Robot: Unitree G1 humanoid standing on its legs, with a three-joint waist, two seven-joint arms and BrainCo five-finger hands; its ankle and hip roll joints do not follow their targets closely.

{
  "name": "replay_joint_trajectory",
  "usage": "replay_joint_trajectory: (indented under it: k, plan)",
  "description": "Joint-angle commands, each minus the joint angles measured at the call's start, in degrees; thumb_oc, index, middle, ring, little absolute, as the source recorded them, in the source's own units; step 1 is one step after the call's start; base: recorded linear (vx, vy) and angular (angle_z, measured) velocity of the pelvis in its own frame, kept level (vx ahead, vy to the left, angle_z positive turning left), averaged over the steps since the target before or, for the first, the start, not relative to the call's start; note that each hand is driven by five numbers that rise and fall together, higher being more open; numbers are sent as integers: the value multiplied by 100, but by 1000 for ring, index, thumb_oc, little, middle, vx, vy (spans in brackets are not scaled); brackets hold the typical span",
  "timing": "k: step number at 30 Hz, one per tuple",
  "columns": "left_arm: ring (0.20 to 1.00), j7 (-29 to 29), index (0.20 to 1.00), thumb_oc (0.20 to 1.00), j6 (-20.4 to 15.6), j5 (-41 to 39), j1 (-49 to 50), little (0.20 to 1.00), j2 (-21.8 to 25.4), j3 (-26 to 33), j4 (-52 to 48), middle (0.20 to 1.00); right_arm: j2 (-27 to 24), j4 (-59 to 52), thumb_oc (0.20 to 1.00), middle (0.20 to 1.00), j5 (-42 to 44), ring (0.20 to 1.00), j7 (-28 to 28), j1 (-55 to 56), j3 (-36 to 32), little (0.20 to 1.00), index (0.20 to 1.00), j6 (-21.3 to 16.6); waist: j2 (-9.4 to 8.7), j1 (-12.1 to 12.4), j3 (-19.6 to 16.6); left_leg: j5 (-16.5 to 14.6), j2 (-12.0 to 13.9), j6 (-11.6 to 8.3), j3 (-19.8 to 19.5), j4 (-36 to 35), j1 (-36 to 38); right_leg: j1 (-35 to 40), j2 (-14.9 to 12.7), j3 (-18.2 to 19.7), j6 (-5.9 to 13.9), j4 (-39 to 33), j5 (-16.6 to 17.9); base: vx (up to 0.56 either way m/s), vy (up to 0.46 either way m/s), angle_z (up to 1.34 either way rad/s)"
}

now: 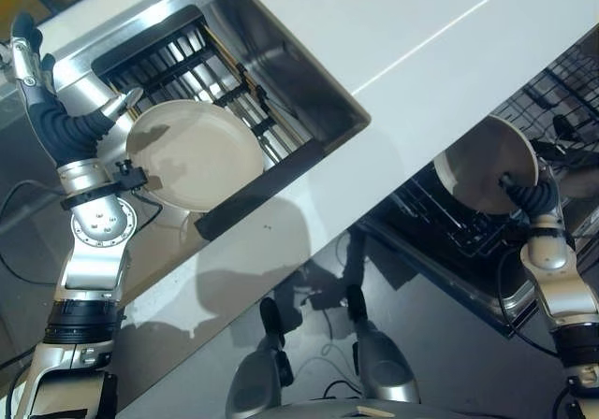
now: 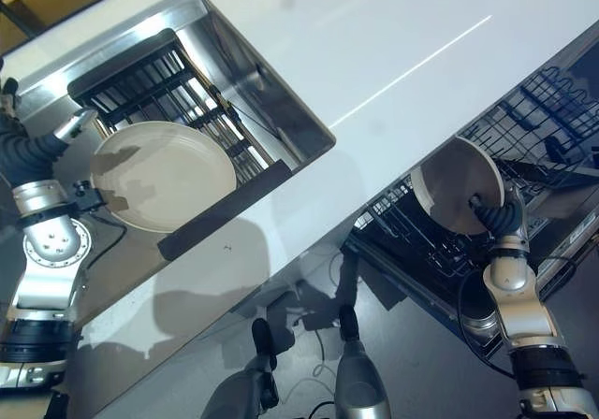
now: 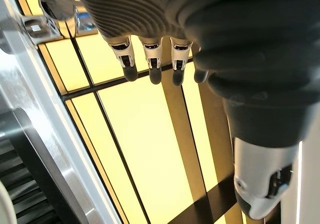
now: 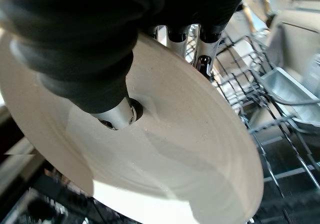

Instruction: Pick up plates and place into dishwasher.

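My right hand (image 4: 120,91) is shut on a beige plate (image 1: 485,164), thumb on its face and fingers (image 4: 204,59) behind its rim. It holds the plate tilted over the open dishwasher's wire rack (image 2: 538,120) at the right. A second beige plate (image 1: 194,153) lies on the black dish rack (image 1: 178,59) in the steel sink (image 1: 299,73) at the left. My left hand (image 1: 26,50) is raised at the far left edge beside the sink, apart from that plate, with its fingers (image 3: 152,66) straight and nothing in them.
A white counter (image 1: 393,45) runs between the sink and the dishwasher. The dishwasher's lower rack and open door (image 1: 449,251) lie below the counter's edge. A steel faucet (image 1: 117,108) stands by the sink's left rim.
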Motion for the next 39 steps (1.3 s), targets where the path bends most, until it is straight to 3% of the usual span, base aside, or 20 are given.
replay_joint_trajectory:
  k: [1, 7, 14, 17, 21, 34, 36, 37, 38, 39]
  plan:
    - [1000, 152, 1000, 1000, -285, 123, -432, 1000, 220, 45, 259, 1000, -631, -71, 200, 200, -795, 200, -102, -585, 133, 200, 200, -148, -26, 9, -217, -108, 213, -195, -300, 100, -56, -396, -86, -169, 116, 409, 22, -43, 0, -2]
    - [1000, 129, 1000, 1000, -305, 123, -594, 1000, 242, -14, 278, 1000, -825, 127, 200, 200, -838, 200, 390, -814, 506, 200, 200, -33, -27, 12, -169, -80, 212, -224, -268, 140, -155, -494, -77, -159, 79, 438, 12, -25, -11, -1]
    - [1000, 130, 1000, 1000, -263, 137, -873, 1000, 288, -180, 405, 1000, -704, 453, 200, 200, -564, 200, 1479, -974, 1103, 200, 200, 127, -56, 67, -132, -86, 238, -246, -293, 220, -206, -489, -93, -192, 69, 463, -8, 2, -8, 1]
    - [1000, 127, 1000, 1000, -236, 114, -999, 1000, 347, -267, 479, 1000, -625, 706, 200, 200, -400, 200, 1706, -1007, 1380, 200, 200, 1, -80, 111, -103, -85, 239, -241, -313, 221, -206, -481, -109, -233, 72, 472, -6, 5, -33, 5]
    - [1000, 113, 1000, 1000, -231, 83, -1114, 1000, 404, -331, 553, 1000, -505, 839, 200, 200, -314, 200, 1866, -1033, 1633, 200, 200, -103, -103, 159, -82, -77, 232, -241, -338, 224, -240, -495, -119, -271, 78, 473, 2, 4, -14, 2]
    - [1000, 218, 1000, 1000, -158, 126, -1600, 1000, 344, -728, 689, 1000, 225, 1545, 200, 200, -148, 200, 1947, -1424, 2627, 200, 200, 95, -9, 323, 52, -56, 132, -193, -470, 128, -301, -549, -216, -387, 79, 463, 31, -9, 5, 4]
    - [1000, 221, 1000, 1000, -146, 77, -1658, 1000, 382, -747, 726, 1000, 242, 1574, 555, 555, -86, 555, 1837, -1429, 2627, 555, 555, 64, -15, 330, 28, -63, 128, -194, -477, 123, -285, -538, -222, -411, 83, 470, 29, 0, 0, 0]
    - [1000, 235, 1000, 1000, -144, 59, -1669, 1000, 394, -757, 732, 1000, 240, 1570, 802, 802, -67, 802, 1790, -1416, 2622, 802, 802, 53, -18, 332, 18, -66, 124, -193, -479, 122, -280, -531, -223, -417, 84, 473, 25, 2, 16, 6]
    - [1000, 228, 1000, 1000, -140, 29, -1667, 1000, 415, -740, 736, 1000, 245, 1524, 1000, 1000, -50, 1000, 1692, -1359, 2571, 1000, 1000, 32, -36, 329, -20, -77, 124, -187, -470, 121, -257, -511, -222, -434, 86, 475, 18, 3, 16, 10]
    - [1000, 231, 1000, 1000, -138, 23, -1664, 1000, 419, -742, 734, 1000, 246, 1502, 1000, 1000, -29, 1000, 1651, -1332, 2549, 1000, 1000, 27, -43, 331, -32, -81, 123, -184, -471, 121, -249, -502, -220, -438, 86, 475, 15, 7, 12, 12]
